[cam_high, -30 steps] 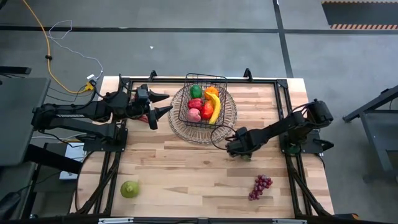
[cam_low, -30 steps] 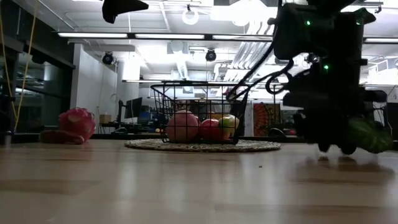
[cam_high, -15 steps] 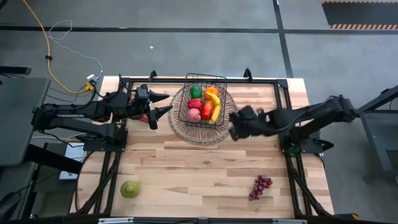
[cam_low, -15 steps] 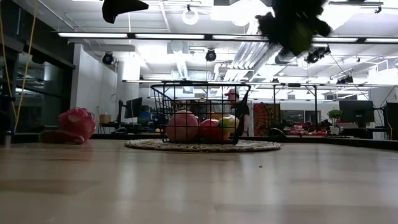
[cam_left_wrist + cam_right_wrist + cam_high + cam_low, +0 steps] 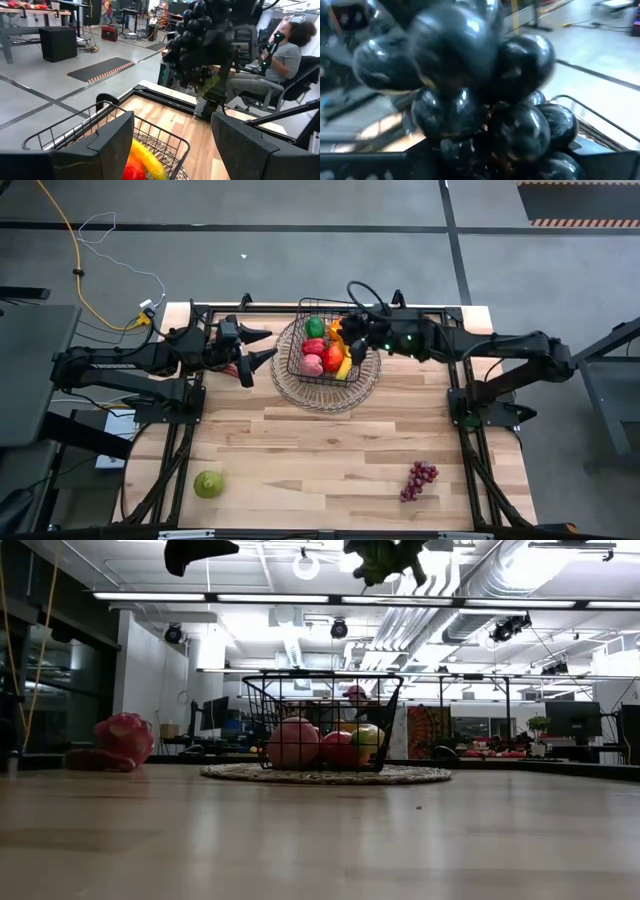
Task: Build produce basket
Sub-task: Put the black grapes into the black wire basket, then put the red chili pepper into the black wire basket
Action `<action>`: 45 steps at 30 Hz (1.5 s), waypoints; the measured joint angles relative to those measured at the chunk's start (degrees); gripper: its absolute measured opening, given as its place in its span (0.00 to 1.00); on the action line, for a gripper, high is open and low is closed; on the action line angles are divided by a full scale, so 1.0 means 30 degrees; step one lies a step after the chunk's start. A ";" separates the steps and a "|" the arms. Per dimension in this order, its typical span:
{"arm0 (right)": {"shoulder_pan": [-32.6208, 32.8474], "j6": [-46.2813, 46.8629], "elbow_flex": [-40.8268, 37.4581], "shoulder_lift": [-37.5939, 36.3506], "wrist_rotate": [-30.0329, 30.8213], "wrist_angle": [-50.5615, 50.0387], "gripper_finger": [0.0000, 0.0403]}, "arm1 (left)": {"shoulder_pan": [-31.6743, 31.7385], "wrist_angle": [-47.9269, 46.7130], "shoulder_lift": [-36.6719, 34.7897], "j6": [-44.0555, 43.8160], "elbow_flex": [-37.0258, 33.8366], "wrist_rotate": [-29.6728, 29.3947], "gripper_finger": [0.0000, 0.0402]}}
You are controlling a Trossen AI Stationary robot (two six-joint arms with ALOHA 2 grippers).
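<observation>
The dark wire basket (image 5: 328, 340) stands on a round woven tray (image 5: 300, 385) at the table's far middle. It holds a green fruit, an orange, a banana (image 5: 346, 360) and red and pink fruits. My right gripper (image 5: 358, 332) is shut on a dark grape bunch (image 5: 197, 40) high above the basket's right rim; the bunch also shows in the low view (image 5: 385, 555). My left gripper (image 5: 264, 346) hangs open and empty left of the basket. A purple grape bunch (image 5: 420, 478) and a green fruit (image 5: 208, 484) lie on the table. The dragon fruit (image 5: 120, 738) lies at the far left. My right gripper holds the dark grape bunch (image 5: 480, 100), and the grapes themselves hide the place of contact. The arm reaches in from the table's right side. The bunch is lifted clear above the basket, with a green leaf (image 5: 210, 82) at its lower end.
The basket's rim (image 5: 100, 125) shows just ahead of my left gripper's fingers. A black frame runs along the table's edges (image 5: 455, 360). Bare wood lies in the table's near half between the green fruit and the purple grapes. A seated person (image 5: 295, 55) is beyond the table.
My right gripper has risen from the table right of the tray with the dark grape bunch lifted clear. It has gone toward the far edge and left until it hangs above the basket's right rim.
</observation>
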 joint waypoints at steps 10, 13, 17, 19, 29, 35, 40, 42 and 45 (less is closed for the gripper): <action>-0.1353 -0.2535 0.3885 0.5032 -0.3035 -0.4102 0.45 | -0.0007 0.0007 -0.0007 0.0007 0.0002 -0.0056 0.63; -0.1436 -0.3172 0.4856 0.6761 -0.3523 -0.5167 0.46 | 0.0000 0.0005 0.0000 0.0007 0.0007 -0.0105 0.63; -0.1468 -0.4764 0.5721 0.8672 -0.3574 -0.6660 0.53 | 0.0007 0.0008 -0.0007 0.0007 0.0007 -0.0105 0.63; -0.1584 -0.5292 0.6008 0.9456 -0.3463 -0.7458 0.59 | 0.0007 0.0006 -0.0007 0.0007 0.0007 -0.0105 0.63; -0.1750 -0.7037 0.6352 1.0589 -0.3740 -0.8784 0.77 | 0.0007 0.0005 -0.0007 0.0007 0.0007 -0.0105 0.63; -0.1565 -0.7038 0.6352 0.9715 -0.3769 -1.0113 0.77 | 0.0007 -0.0002 -0.0003 0.0007 0.0004 -0.0105 0.63; -0.1501 -0.6547 0.6352 0.7907 -0.3776 -1.1854 0.77 | 0.0007 -0.0010 -0.0007 0.0007 0.0007 -0.0105 0.63; -0.1468 -0.6199 0.6264 0.6954 -0.3792 -1.2343 0.77 | 0.0007 -0.0010 -0.0007 0.0007 0.0007 -0.0105 0.63; -0.1218 -0.5623 0.5190 0.5034 -0.3723 -1.1968 0.77 | 0.0010 -0.0048 -0.0007 0.0015 0.0007 -0.0105 0.63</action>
